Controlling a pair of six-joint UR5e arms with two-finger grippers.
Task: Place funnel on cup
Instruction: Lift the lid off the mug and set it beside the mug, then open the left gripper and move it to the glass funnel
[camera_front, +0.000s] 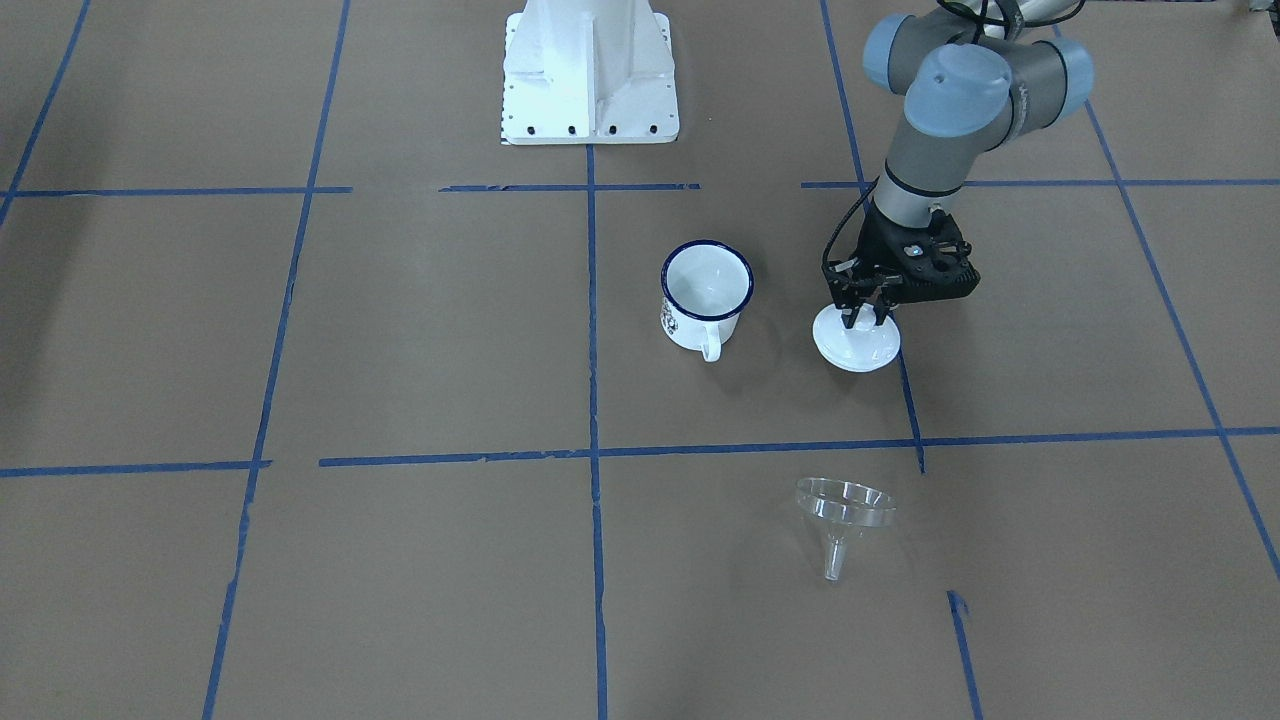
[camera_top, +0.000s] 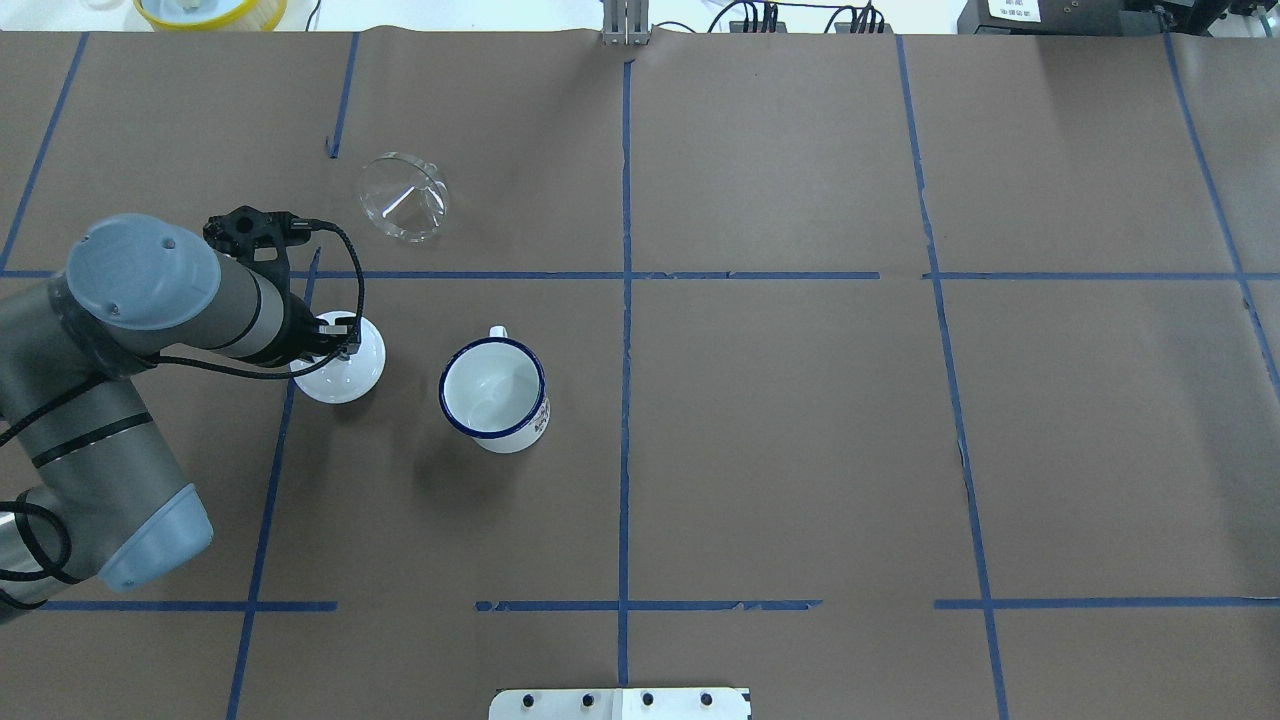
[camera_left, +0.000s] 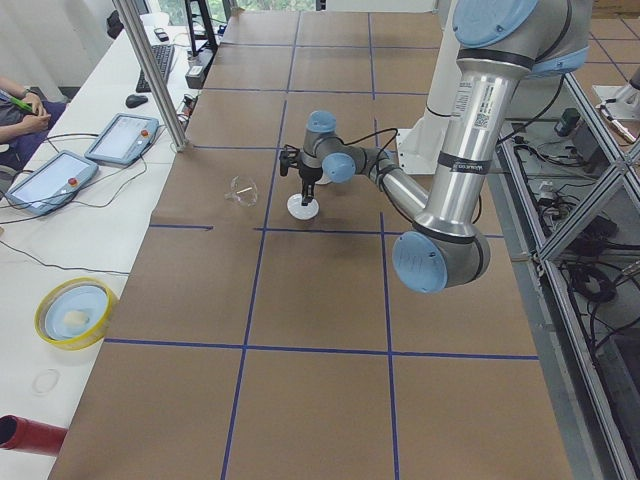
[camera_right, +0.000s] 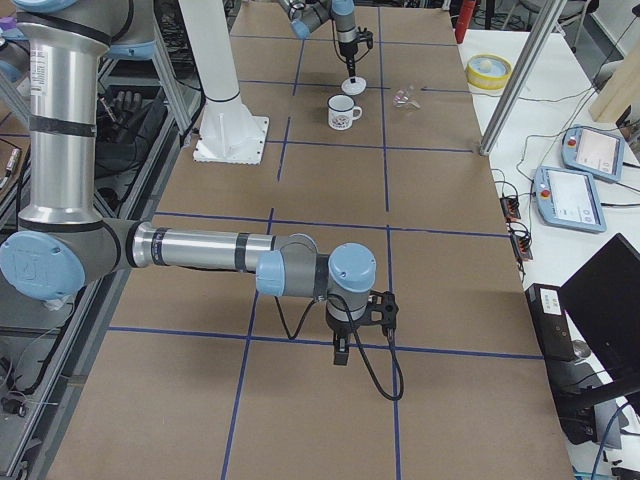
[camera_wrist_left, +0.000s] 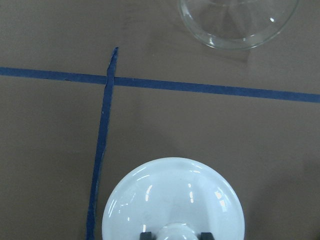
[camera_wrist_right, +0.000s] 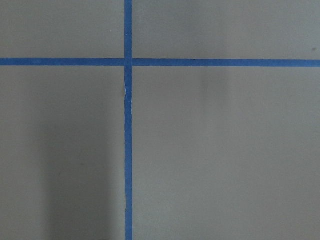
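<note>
the left gripper (camera_front: 866, 315) pinches the knob of the white lid (camera_front: 858, 348), which sits on the worktop (camera_front: 400, 350) near the open cup (camera_front: 705, 290). the funnel (camera_front: 843, 510) lies on its side out past the gripper, so next i think it must let go and grab the funnel.

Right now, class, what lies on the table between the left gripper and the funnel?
Left wrist view: beyond the white lid that the left gripper holds, only brown paper crossed by one blue tape line, then the funnel.
</note>
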